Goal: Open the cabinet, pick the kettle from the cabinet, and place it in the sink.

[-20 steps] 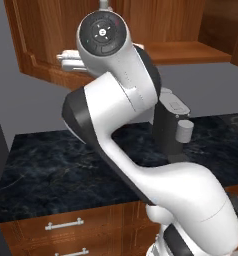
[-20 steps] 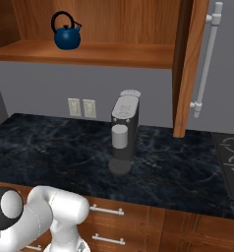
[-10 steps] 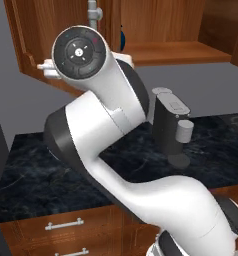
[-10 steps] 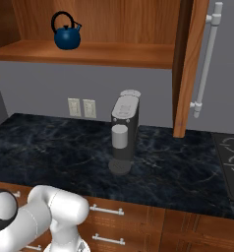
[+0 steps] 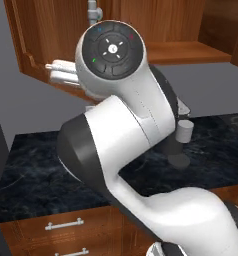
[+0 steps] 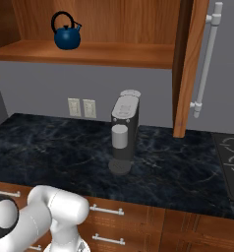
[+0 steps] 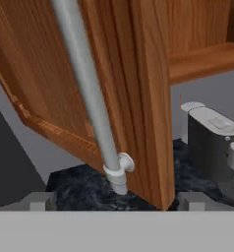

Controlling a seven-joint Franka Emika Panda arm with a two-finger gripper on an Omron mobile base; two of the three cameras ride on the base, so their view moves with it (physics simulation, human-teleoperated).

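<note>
The cabinet (image 6: 188,64) stands with both doors swung out. On its shelf (image 6: 99,52) sits the dark-blue kettle (image 6: 66,33), upright at the left. In the hand view my gripper (image 7: 115,199) is open, its fingertips (image 7: 38,201) wide apart on either side of the left door's silver bar handle (image 7: 84,74) without touching it. That left door (image 7: 148,74) hangs edge-on just ahead. In the left base view the gripper (image 5: 58,72) sits at the left door's (image 5: 36,40) lower edge, mostly behind my own arm. The sink is out of view.
A grey coffee machine (image 6: 125,130) stands on the black marble counter (image 6: 50,147) below the shelf. Wall outlets (image 6: 82,107) are behind it. The right door's handle (image 6: 207,59) juts out at the right, above a cooktop (image 6: 232,157). Wooden drawers (image 6: 109,211) run below.
The gripper has gone from shut to wide open, letting go of the left door's handle. The arm has shifted its pose near that door. The kettle has not moved.
</note>
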